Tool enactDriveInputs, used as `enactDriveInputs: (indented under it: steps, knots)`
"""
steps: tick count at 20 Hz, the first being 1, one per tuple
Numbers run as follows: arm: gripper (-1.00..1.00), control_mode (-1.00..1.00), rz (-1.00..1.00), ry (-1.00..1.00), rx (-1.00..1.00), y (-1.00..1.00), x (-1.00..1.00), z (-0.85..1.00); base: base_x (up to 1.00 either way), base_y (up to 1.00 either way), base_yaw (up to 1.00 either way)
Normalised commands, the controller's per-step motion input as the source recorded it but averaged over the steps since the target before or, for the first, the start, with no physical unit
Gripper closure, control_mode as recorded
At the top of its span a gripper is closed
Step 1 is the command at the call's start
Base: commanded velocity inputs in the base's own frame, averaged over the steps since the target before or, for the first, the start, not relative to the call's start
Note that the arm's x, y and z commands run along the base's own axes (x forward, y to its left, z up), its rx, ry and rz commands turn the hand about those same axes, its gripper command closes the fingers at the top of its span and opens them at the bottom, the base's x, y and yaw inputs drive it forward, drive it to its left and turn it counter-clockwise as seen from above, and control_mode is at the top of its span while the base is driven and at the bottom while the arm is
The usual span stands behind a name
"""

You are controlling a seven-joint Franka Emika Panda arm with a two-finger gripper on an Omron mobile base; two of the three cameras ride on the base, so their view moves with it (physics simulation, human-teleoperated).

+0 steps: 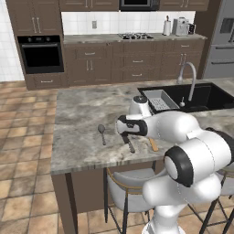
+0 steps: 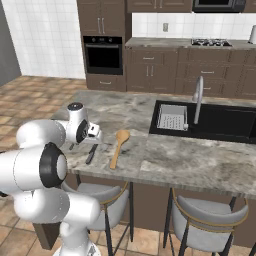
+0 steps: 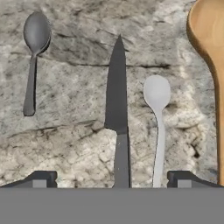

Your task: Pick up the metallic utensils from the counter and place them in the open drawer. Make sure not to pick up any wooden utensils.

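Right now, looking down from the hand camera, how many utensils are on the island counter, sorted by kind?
Spoons: 3, namely the dark grey metal spoon, the pale silver spoon and the wooden spoon.
Knives: 1, the knife, lying between the fingertips of the open gripper.
Total: 4 utensils.

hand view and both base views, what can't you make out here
- Knife: handle end cut off by the hand view's bottom; the arm hides part in the left base view.
- Wooden spoon: cut by the hand view's right edge.
- White spoon: arm hides it in the base views.
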Motion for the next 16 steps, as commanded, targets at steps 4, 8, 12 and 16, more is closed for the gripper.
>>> enactDriveInputs:
  steps: [4, 8, 12, 16]
  knots:
    - [-1.00, -1.00, 0.00, 0.00, 0.00, 0.00, 0.00, -0.49, 0.00, 0.00, 0.00]
    - [-1.00, -1.00, 0.00, 0.00, 0.00, 0.00, 0.00, -0.38, 0.00, 0.00, 0.00]
    - [-1.00, -1.00, 0.00, 0.00, 0.00, 0.00, 0.09, -0.31, 0.00, 0.00, 0.00]
    - [-1.00, -1.00, 0.00, 0.00, 0.00, 0.00, 0.03, -0.36, 0.00, 0.00, 0.00]
